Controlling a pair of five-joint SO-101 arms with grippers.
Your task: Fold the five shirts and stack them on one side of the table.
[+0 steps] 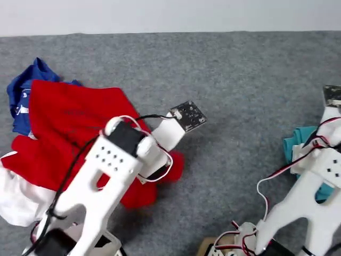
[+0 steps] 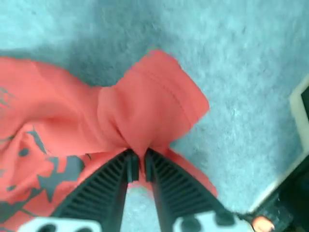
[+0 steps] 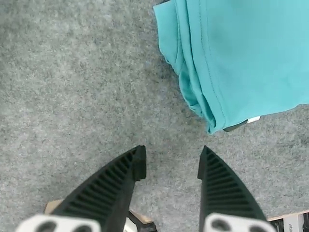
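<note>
A red shirt with a dark print lies spread at the table's left, over a blue shirt and a white shirt. My left gripper is shut on a bunched fold of the red shirt near its right edge. The left arm covers part of that shirt from above. A folded teal shirt lies at the right side of the table, also seen as the teal shirt beside the right arm. My right gripper hangs open over bare carpet just short of it.
Grey carpet-like cloth covers the table; its middle and far side are bare. The right arm's base and cables sit at the near edge. A white wall runs along the far edge.
</note>
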